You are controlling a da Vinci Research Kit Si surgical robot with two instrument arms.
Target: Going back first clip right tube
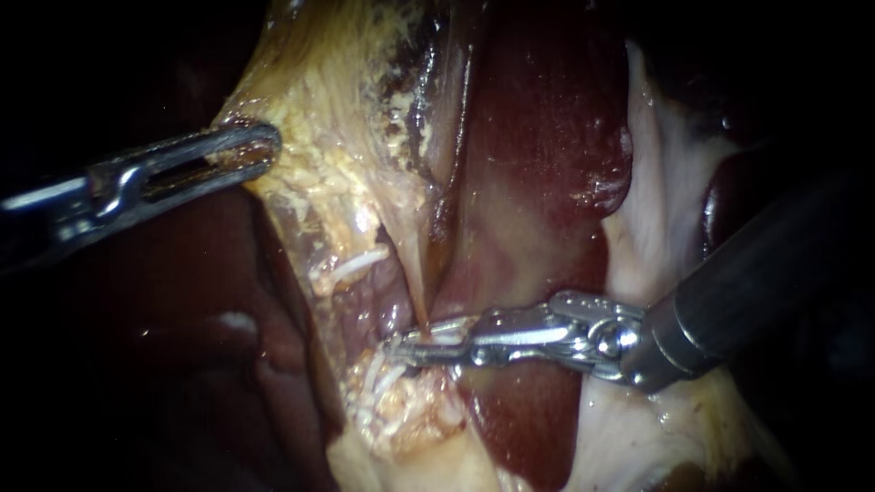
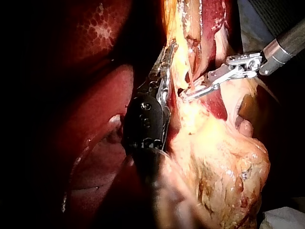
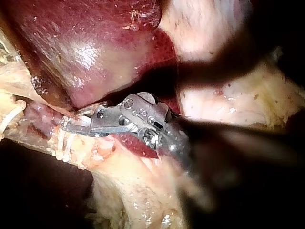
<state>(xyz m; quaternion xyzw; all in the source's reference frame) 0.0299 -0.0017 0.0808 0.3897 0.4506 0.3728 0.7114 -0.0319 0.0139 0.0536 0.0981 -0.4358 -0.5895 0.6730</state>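
Our left instrument (image 1: 260, 150): shaft cut off at the endoscope view's left edge. Our right instrument (image 1: 401, 349): tip sunk among pale strands (image 1: 383, 378), what it touches we cannot tell; shaft blurred in its own wrist view.

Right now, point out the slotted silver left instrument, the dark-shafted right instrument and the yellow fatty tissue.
left instrument (image 1: 264, 150): endoscope view, tip.
right instrument (image 1: 412, 348): endoscope view, tip.
yellow fatty tissue (image 1: 319, 178): endoscope view, middle.

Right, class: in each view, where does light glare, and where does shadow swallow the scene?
Endoscope view: glare on the left instrument and right instrument, corners black. Left wrist view: liver mostly shadowed. Right wrist view: bright sheen on red tissue.
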